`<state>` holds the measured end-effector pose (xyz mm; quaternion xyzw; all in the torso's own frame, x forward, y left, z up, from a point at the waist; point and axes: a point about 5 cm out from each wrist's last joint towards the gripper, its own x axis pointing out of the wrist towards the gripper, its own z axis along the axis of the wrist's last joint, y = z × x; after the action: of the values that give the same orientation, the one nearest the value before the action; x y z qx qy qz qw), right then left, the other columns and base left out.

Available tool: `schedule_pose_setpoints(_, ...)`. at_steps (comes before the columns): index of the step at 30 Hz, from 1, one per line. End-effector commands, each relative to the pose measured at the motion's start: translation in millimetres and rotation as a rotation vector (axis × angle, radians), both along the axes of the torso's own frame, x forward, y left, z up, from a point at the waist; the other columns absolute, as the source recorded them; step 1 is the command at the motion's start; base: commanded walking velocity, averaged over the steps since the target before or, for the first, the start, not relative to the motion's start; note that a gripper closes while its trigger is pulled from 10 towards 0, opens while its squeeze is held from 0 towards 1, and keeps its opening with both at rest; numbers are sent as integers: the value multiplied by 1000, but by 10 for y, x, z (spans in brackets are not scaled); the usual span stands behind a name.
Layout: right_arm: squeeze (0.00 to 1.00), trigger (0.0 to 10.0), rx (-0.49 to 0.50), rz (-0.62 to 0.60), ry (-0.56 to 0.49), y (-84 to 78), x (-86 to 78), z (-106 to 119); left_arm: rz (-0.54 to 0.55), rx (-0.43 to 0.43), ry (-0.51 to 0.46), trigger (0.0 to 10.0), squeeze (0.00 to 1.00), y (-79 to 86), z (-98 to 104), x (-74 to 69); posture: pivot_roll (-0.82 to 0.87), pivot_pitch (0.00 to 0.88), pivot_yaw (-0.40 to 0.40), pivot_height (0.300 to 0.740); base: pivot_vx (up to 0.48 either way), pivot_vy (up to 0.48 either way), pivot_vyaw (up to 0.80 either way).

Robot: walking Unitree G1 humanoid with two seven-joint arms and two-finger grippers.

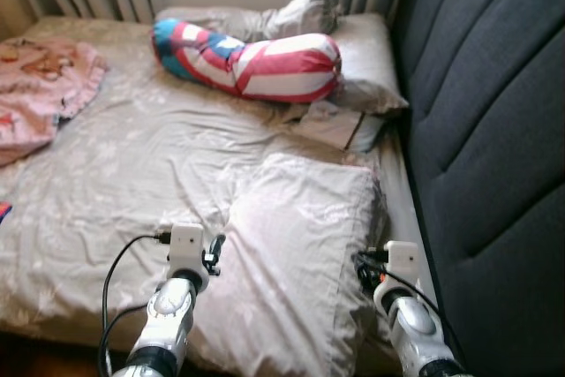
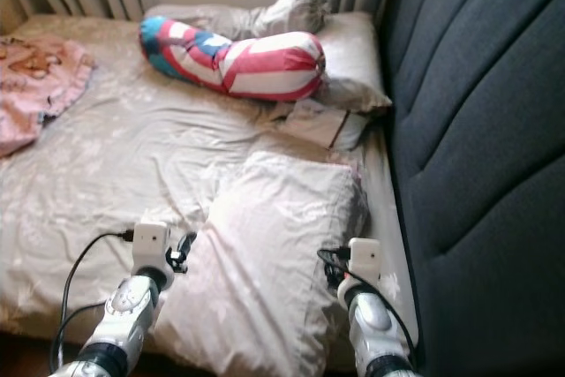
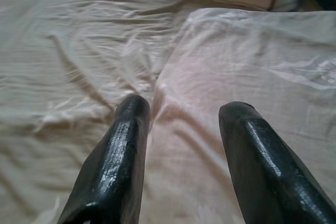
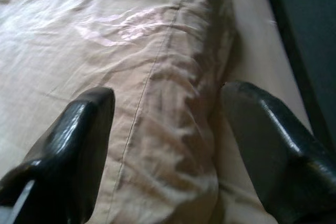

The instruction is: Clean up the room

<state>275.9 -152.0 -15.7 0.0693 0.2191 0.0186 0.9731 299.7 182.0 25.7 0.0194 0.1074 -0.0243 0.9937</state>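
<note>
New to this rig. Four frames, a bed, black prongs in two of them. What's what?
It is a humanoid robot tidying a bedroom. The two wide pictures come from its head camera, looking down at a bed beside a dark padded headboard.

The two close-ups come from cameras on the wrists, each looking along that gripper's two black fingers.

The left gripper is open at the left edge of a large pale pillow. The right gripper is open, straddling the pillow's right edge. Nothing is held yet.

Also on the bed: a red, white and blue striped bolster, more pillows behind it, and a pink blanket on the far left.
</note>
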Motion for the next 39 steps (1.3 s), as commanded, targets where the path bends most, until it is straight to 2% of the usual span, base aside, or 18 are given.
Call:
schedule_pose_setpoints(1,0,10000,-1,-3,-4,-9,-9,-4,-4,5,23,10000,0,-4,-38,-23,-146,85,-75,740,0,0,0)
schedule_pose_setpoints(22,0,10000,-6,-14,-8,-27,3,9,-13,9,16,10000,0,-16,-25,-14,-147,86,-73,740,0,0,0)
schedule_pose_setpoints(28,0,10000,-10,-11,-34,-33,22,39,9,-30,18,10000,0,-51,6,38,-146,89,-73,740,0,0,0)
schedule_pose_setpoints(29,173,10000,-6,-7,-43,-32,30,51,16,-50,21,10000,149,-58,10,51,-151,90,-73,740,0,0,0)
schedule_pose_setpoints(30,1000,10000,6,-7,-53,-29,37,62,15,-62,23,10000,961,-64,11,56,-151,90,-73,740,0,0,0)
schedule_pose_setpoints(31,1000,10000,14,-6,-60,-27,43,71,12,-70,25,10000,1000,-70,11,60,-151,90,-73,740,0,0,0)
schedule_pose_setpoints(35,1000,10000,19,5,-57,-21,41,69,21,-108,33,10000,1000,-88,11,75,-153,95,-74,740,0,0,0)
schedule_pose_setpoints(39,1000,10000,8,38,-33,-2,29,47,8,-105,47,10000,1000,-108,-5,71,-155,99,-76,740,0,0,0)
